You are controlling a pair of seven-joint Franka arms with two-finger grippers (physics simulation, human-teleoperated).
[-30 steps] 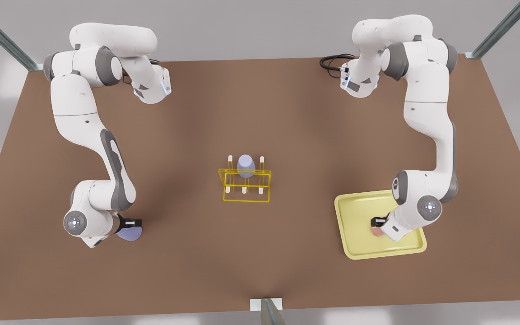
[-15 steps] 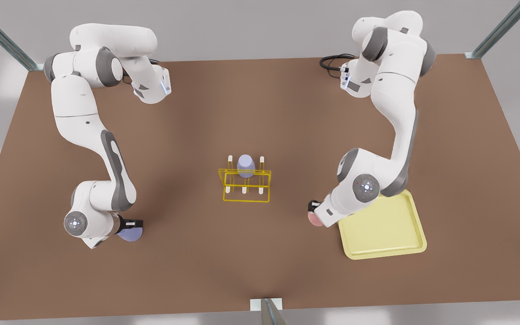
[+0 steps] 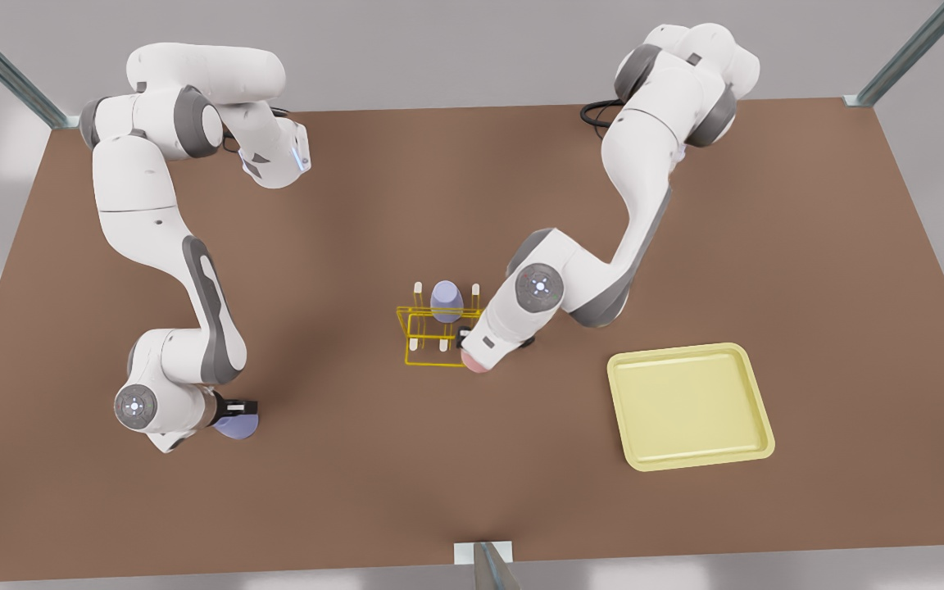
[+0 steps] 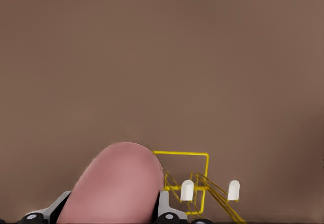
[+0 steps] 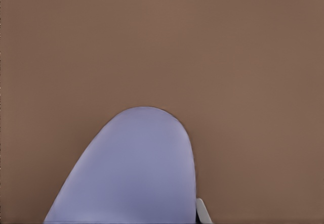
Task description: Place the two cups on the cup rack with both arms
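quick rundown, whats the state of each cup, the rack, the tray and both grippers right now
pink cup: held by the left gripper, at the rack's near corner
lavender cup: held by the right gripper, far from the rack
second lavender cup: on a rack peg
cup rack: upright, one peg filled
yellow tray: nothing on it
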